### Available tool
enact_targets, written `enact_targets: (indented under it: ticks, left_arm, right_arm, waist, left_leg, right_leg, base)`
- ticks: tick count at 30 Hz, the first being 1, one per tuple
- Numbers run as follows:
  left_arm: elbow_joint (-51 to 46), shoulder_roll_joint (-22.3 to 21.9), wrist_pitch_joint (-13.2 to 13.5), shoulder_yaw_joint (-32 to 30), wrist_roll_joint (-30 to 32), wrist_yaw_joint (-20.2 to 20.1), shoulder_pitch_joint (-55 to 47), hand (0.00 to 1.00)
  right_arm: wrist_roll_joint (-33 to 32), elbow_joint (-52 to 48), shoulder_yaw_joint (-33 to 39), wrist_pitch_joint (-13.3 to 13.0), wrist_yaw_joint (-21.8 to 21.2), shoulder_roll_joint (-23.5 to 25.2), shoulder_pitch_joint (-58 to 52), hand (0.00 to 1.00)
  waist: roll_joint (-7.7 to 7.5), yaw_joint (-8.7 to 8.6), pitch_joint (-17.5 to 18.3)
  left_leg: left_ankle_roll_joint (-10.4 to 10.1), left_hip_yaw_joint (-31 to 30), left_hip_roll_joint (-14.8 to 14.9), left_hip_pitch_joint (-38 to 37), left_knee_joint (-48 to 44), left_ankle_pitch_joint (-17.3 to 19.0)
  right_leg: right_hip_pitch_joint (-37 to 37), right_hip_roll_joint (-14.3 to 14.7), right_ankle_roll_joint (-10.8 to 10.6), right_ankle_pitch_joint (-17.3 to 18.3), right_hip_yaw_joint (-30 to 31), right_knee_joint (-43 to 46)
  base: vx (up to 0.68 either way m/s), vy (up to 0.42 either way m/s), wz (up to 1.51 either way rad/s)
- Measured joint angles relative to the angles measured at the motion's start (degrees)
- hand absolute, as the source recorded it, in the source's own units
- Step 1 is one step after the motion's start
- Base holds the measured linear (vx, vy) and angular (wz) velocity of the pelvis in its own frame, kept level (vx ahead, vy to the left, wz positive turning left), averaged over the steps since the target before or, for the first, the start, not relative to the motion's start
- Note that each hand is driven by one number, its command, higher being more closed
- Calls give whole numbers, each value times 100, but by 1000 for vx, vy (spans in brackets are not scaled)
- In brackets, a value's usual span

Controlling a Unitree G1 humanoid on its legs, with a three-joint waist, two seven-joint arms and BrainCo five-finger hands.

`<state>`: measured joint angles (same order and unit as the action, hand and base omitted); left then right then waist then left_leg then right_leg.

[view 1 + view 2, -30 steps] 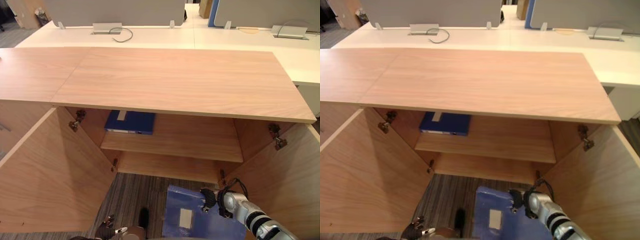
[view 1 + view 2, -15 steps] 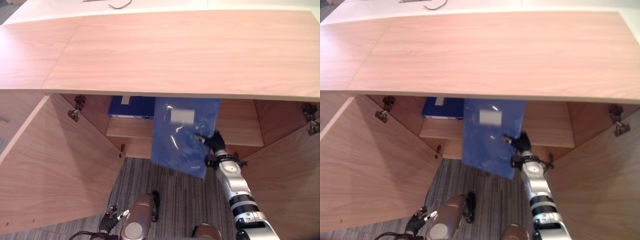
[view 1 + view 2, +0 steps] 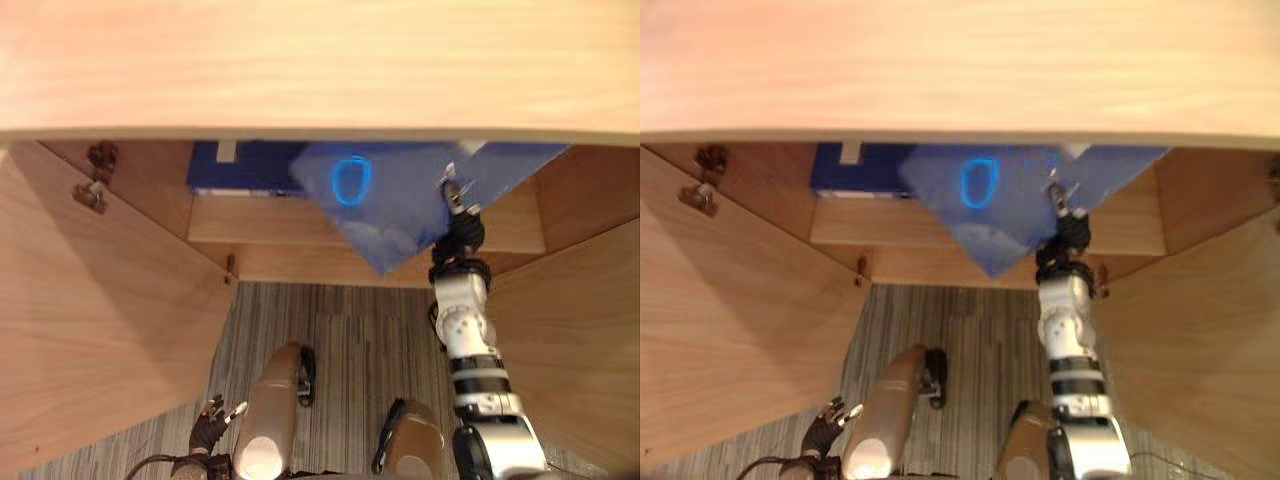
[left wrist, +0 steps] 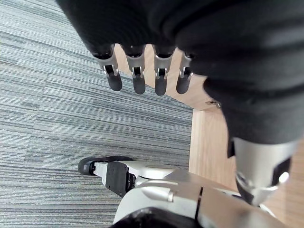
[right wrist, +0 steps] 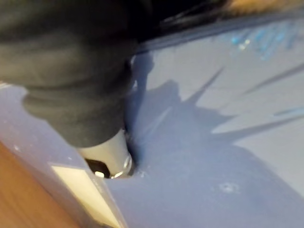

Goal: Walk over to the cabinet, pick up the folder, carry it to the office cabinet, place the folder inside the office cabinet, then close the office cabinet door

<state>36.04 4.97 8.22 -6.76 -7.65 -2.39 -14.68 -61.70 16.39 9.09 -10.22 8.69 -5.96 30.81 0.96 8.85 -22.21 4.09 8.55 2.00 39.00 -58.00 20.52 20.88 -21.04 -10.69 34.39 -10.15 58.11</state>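
My right hand (image 3: 462,226) is shut on a light blue folder (image 3: 395,200) and holds it tilted at the open office cabinet's shelf (image 3: 300,225). The folder's upper part is hidden under the cabinet top (image 3: 320,65). In the right wrist view the thumb (image 5: 107,154) presses on the folder's blue cover (image 5: 213,133). Low beside the open left door, my left hand (image 3: 212,422) hangs with its fingers (image 4: 138,78) straight and holding nothing.
A dark blue folder (image 3: 235,168) lies at the left of the same shelf. The left door (image 3: 90,330) and right door (image 3: 585,340) stand wide open on either side. Striped grey carpet (image 3: 350,330) lies in front of the cabinet.
The right hand has lifted the blue folder from near the floor up to shelf height and pushed it partly under the cabinet top. The camera has tipped down and come closer.
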Motion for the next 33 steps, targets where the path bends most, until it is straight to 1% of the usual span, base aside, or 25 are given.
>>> enact_targets:
  ticks: [1, 2, 3, 4, 5, 6, 7, 8, 9, 12, 14, 15, 17, 18, 20, 21, 23, 25, 27, 30, 33]
  left_arm:
    - [-102, 28, -7, 80, -70, 36, -8, 0]
    - [-156, 54, -24, 142, -117, 61, -21, 0]
    - [-231, 68, -59, 193, -191, 88, -34, 0]
    - [-254, 89, -71, 233, -215, 88, -35, 0]
    - [-319, 107, -108, 279, -243, 90, -45, 0]
    - [-367, 119, -127, 324, -293, 94, -47, 0]
    - [-441, 140, -167, 413, -371, 104, -49, 0]
    - [-538, 155, -201, 475, -406, 116, -81, 0]
    - [-721, 185, -218, 585, -423, 151, -172, 0]
    - [-1002, 261, -229, 788, -362, 194, -255, 0]
    - [-1103, 264, -290, 842, -330, 197, -257, 0]
    - [-1153, 265, -336, 879, -330, 200, -258, 0]
    - [-1208, 264, -405, 889, -329, 199, -258, 0]
    - [-1223, 264, -424, 889, -330, 198, -259, 0]
    - [-1243, 266, -484, 889, -328, 196, -258, 0]
    - [-1244, 265, -502, 889, -328, 196, -257, 0]
    - [-1239, 262, -545, 888, -323, 196, -234, 0]
    - [-1193, 262, -555, 881, -319, 197, -213, 0]
    - [-1053, 256, -566, 859, -333, 208, -118, 0]
    - [-682, 161, -571, 668, -329, 310, 54, 0]
    - [-442, 48, -593, 476, -328, 404, 165, 0]
  right_arm:
    - [-536, 297, 232, -211, 7, 1, 475, 100]
    - [-818, 555, 470, -356, 34, -9, 865, 100]
    - [-1289, 838, 742, -549, 61, -67, 1335, 100]
    - [-1494, 934, 891, -646, 71, -85, 1533, 100]
    - [-1760, 1141, 1137, -830, 136, -154, 1886, 100]
    - [-1889, 1289, 1266, -912, 191, -274, 2064, 100]
    - [-2159, 1402, 1475, -937, 273, -416, 2262, 100]
    - [-2319, 1534, 1621, -980, 335, -506, 2413, 100]
    - [-2512, 1699, 1731, -1033, 449, -619, 2616, 100]
    - [-2643, 2000, 1855, -1108, 600, -951, 2809, 100]
    - [-2719, 2315, 1854, -1102, 767, -1128, 2985, 100]
    - [-2718, 2485, 1849, -1053, 890, -1212, 3105, 100]
    - [-2712, 2765, 1793, -850, 1045, -1362, 3279, 100]
    - [-2712, 2870, 1729, -789, 1081, -1435, 3318, 100]
    - [-2669, 3311, 1389, -457, 1220, -1735, 3483, 100]
    - [-2635, 3416, 1308, -350, 1246, -1808, 3527, 100]
    - [-2439, 3793, 854, 3, 1338, -2044, 3715, 100]
    - [-2382, 3992, 564, 171, 1365, -2109, 3825, 100]
    - [-2379, 4193, 417, 187, 1426, -2118, 3878, 100]
    - [-2400, 4241, 326, 131, 1482, -2142, 4022, 100]
    - [-2468, 4269, 331, 3, 1536, -2147, 4138, 100]
  waist:
    - [-2, 47, -61]
    - [1, 70, -67]
    - [6, 123, -69]
    - [8, 158, -70]
    - [19, 209, -78]
    - [37, 263, -94]
    - [75, 340, -119]
    - [101, 366, -132]
    - [164, 412, -167]
    - [268, 467, -228]
    - [322, 510, -270]
    - [365, 541, -294]
    - [381, 584, -302]
    - [381, 595, -302]
    - [387, 610, -306]
    - [399, 607, -312]
    - [419, 595, -400]
    - [418, 587, -414]
    - [426, 590, -457]
    - [422, 579, -460]
    - [420, 551, -461]
  left_leg:
    - [1, -35, -46, 136, -96, 0]
    - [1, -66, -75, 265, -185, -1]
    - [-9, -110, -80, 441, -318, 5]
    - [-16, -142, -86, 530, -374, 9]
    - [-31, -211, -90, 724, -483, 9]
    - [-48, -263, -99, 867, -558, -2]
    - [-68, -317, -133, 1053, -640, -27]
    - [-82, -355, -174, 1178, -687, -48]
    - [-87, -407, -194, 1330, -744, -86]
    - [-117, -550, -343, 1615, -762, -216]
    - [-129, -585, -402, 1727, -754, -281]
    - [-140, -602, -440, 1773, -751, -308]
    - [-169, -627, -469, 1883, -719, -369]
    - [-172, -638, -473, 1914, -717, -383]
    - [-193, -692, -492, 2046, -721, -433]
    - [-197, -710, -497, 2074, -723, -444]
    - [-239, -754, -505, 2127, -723, -482]
    - [-269, -785, -505, 2213, -723, -510]
    - [-280, -798, -505, 2223, -721, -528]
    - [-310, -837, -505, 2305, -699, -572]
    - [-306, -837, -526, 2375, -653, -634]
  right_leg:
    - [132, -56, 6, 77, 0, 178]
    - [254, -90, 15, 132, 0, 326]
    - [422, -100, 25, 210, 1, 493]
    - [486, -99, 27, 255, -11, 555]
    - [621, -96, 28, 329, -45, 681]
    - [711, -95, 31, 373, -67, 772]
    - [849, -106, 28, 410, -74, 902]
    - [954, -127, 33, 430, -79, 992]
    - [1066, -136, 37, 445, -113, 1078]
    - [1240, -235, 61, 486, -256, 1218]
    - [1331, -294, 76, 516, -288, 1294]
    - [1369, -311, 85, 539, -311, 1341]
    - [1478, -321, 105, 562, -321, 1382]
    - [1504, -321, 117, 568, -331, 1396]
    - [1626, -320, 127, 573, -344, 1469]
    - [1646, -320, 129, 573, -351, 1484]
    - [1711, -316, 132, 575, -350, 1546]
    - [1808, -306, 142, 580, -351, 1596]
    - [1828, -306, 148, 583, -350, 1646]
    - [1912, -285, 153, 586, -373, 1648]
    - [1988, -298, 154, 586, -373, 1648]
  base:
    - [-62, -13, 22]
    - [-91, -18, 25]
    - [-79, -14, 19]
    - [-91, -15, 19]
    - [-50, -8, 19]
    - [-56, -5, 23]
    - [-43, 3, 21]
    - [-46, 9, 23]
    - [-37, 15, 21]
    - [-17, 2, 35]
    - [2, -20, 25]
    - [7, -29, 14]
    - [13, -37, 12]
    - [24, -41, 10]
    - [26, -38, 11]
    - [24, -30, 10]
    - [13, -32, 6]
    - [-3, -17, 1]
    - [-10, -37, 5]
    - [-2, -12, 1]
    - [-5, -9, 3]
